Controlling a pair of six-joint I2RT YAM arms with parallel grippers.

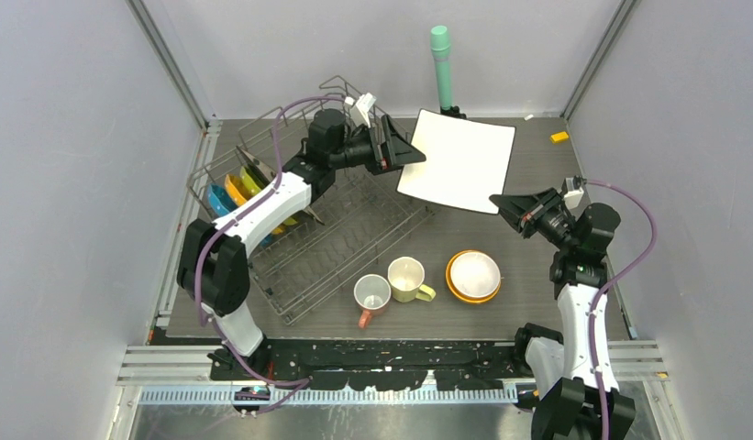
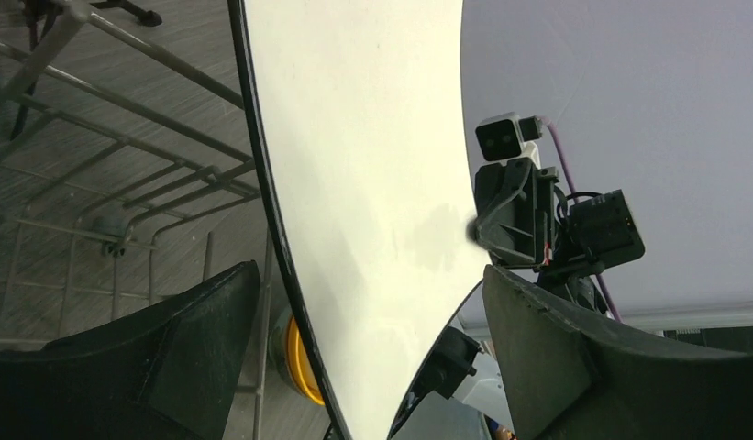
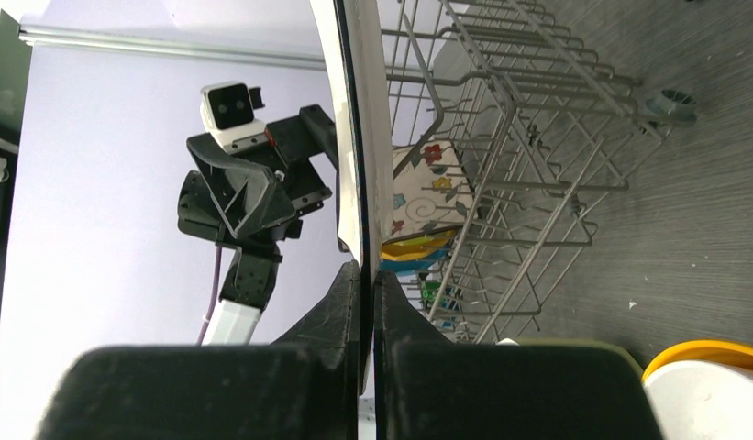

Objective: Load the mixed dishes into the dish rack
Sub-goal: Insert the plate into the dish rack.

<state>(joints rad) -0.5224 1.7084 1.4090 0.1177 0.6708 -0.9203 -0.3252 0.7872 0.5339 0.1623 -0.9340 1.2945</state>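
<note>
Two arms with white links and black joints [image 1: 262, 215]; purple cables (looping loose) [image 1: 279, 128].

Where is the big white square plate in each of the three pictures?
Top view: the white square plate is in the upper middle, between the two arms.
Left wrist view: it runs edge-on down the middle, between the open fingers.
Right wrist view: a thin upright edge at centre, pinched by the shut fingers.
Shared landmark: the dish rack, beside the plate in every view.

A green-topped cylinder [image 1: 440, 66] stands upright at the far edge of the dark grey table [image 1: 528, 156], a small orange block [image 1: 559, 137] lies near the far right corner, and pale walls [image 1: 70, 165] enclose the workspace.
</note>
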